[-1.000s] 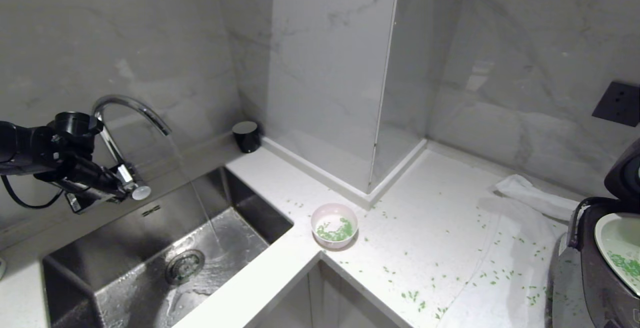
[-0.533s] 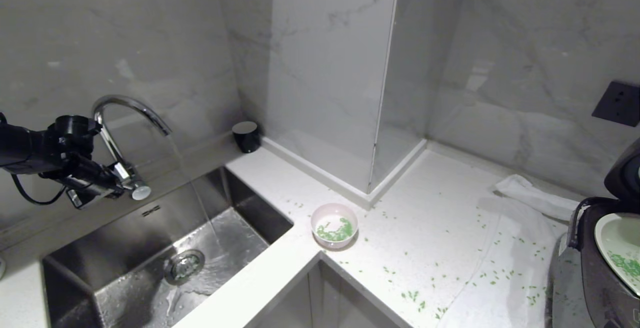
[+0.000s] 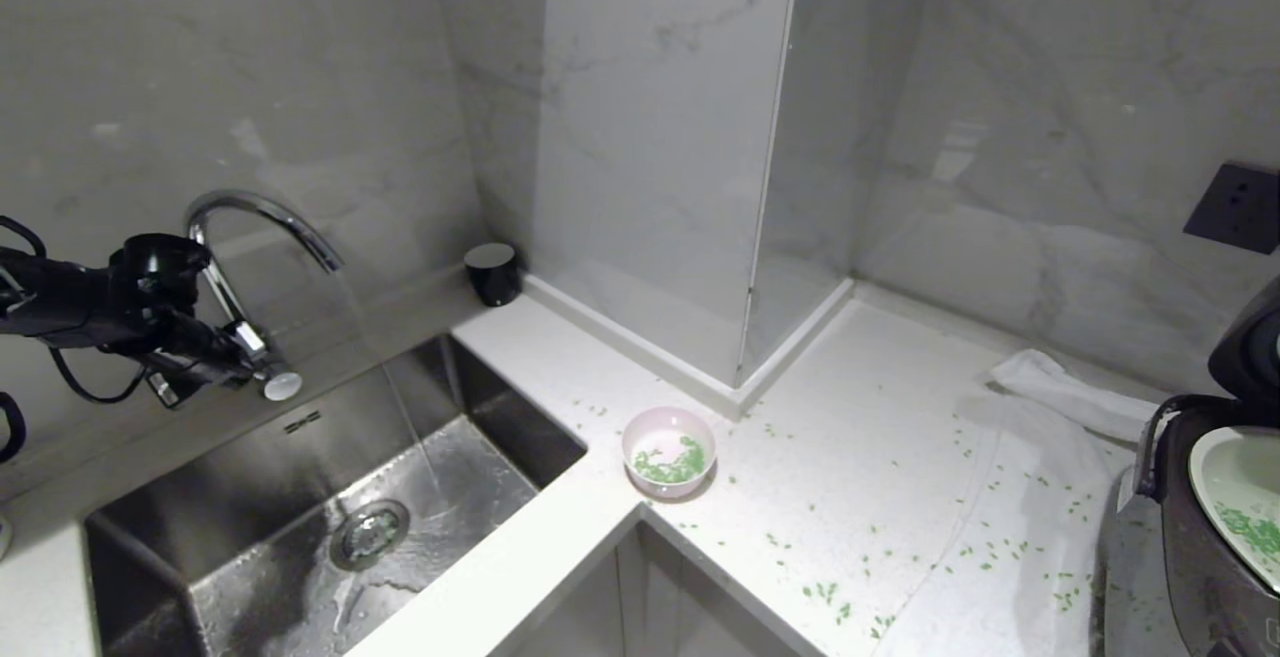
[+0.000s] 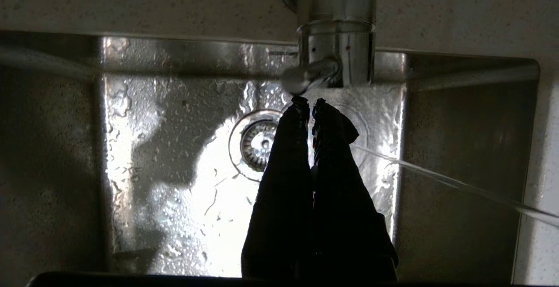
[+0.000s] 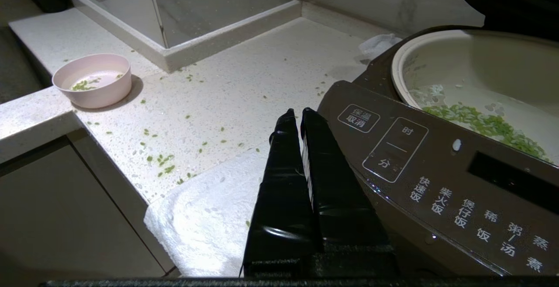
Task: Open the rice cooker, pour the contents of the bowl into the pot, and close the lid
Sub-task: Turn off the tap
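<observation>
— Moved since a second ago? Left gripper (image 3: 240,369), moved a little down and away from the left edge, tips still by the tap lever (image 3: 283,384). Everything else unmoved.

— State of it?

— Shut, holding nothing; fingers (image 4: 288,156) pressed together, just short of the lever's end. Hanging over the sink (image 3: 200,497), water (image 3: 400,407) running from the tap (image 3: 260,212) toward the drain (image 3: 370,532).

— And the right gripper (image 5: 296,113)?

— Shut too, empty. Parked well up at the counter's edge, beside the cooker (image 5: 436,169), above a white cloth (image 5: 205,217).

— Bowl?

— On the counter (image 3: 850,457) near the inner corner, just beside the sink, well apart from both grippers. Pink bowl (image 3: 668,452), upright, some green grains (image 3: 672,465) inside.

— Cooker?

— Far right, lid (image 3: 1250,347) up. Pot (image 5: 458,60) seated inside, more grains in its bottom. Loose grains scattered over counter and cloth.

— Anything else?

— Black cup (image 3: 492,273) by the wall, dark socket (image 3: 1238,205) on the right wall.
</observation>
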Tool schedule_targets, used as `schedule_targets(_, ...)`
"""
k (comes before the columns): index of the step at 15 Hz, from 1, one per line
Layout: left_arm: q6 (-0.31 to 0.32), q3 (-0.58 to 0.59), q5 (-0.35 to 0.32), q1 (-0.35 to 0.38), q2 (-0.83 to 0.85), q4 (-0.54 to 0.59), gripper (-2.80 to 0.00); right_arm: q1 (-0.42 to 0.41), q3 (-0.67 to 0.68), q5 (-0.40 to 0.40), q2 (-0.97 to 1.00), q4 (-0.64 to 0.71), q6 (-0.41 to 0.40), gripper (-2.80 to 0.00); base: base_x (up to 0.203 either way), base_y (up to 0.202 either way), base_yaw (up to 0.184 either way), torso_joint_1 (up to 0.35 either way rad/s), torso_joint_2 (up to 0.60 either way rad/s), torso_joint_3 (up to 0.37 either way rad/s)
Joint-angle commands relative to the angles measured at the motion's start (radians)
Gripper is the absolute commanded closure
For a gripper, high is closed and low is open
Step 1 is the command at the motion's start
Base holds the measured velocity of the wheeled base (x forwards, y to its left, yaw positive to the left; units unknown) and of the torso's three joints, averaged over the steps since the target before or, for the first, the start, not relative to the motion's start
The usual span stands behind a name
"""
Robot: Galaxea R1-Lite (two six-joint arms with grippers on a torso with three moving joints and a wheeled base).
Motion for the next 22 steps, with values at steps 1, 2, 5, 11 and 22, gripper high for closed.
schedule_targets(1, -0.017, -0.043, 0.006, 0.006, 0.032, 0.001, 0.0, 0.0, 0.0, 0.0, 0.001, 0.0, -0.001, 0.0, 0.0, 0.0, 0.0, 0.0, 0.0, 0.0)
schedule_targets(2, -0.044, -0.056, 0.008, 0.005, 0.033, 0.001, 0.0, 0.0, 0.0, 0.0, 0.001, 0.0, -0.001, 0.0, 0.0, 0.0, 0.0, 0.0, 0.0, 0.0)
schedule_targets(5, -0.059, -0.079, 0.036, 0.006, 0.041, 0.001, 0.0, 0.0, 0.0, 0.0, 0.001, 0.0, -0.001, 0.0, 0.0, 0.0, 0.0, 0.0, 0.0, 0.0)
schedule_targets(11, -0.068, -0.093, 0.111, 0.011, 0.052, -0.058, 0.0, 0.0, 0.0, 0.0, 0.001, 0.0, -0.001, 0.0, 0.0, 0.0, 0.0, 0.0, 0.0, 0.0)
schedule_targets(22, -0.069, 0.308, -0.079, -0.069, -0.261, -0.054, 0.0, 0.0, 0.0, 0.0, 0.001, 0.0, -0.001, 0.0, 0.0, 0.0, 0.0, 0.0, 0.0, 0.0)
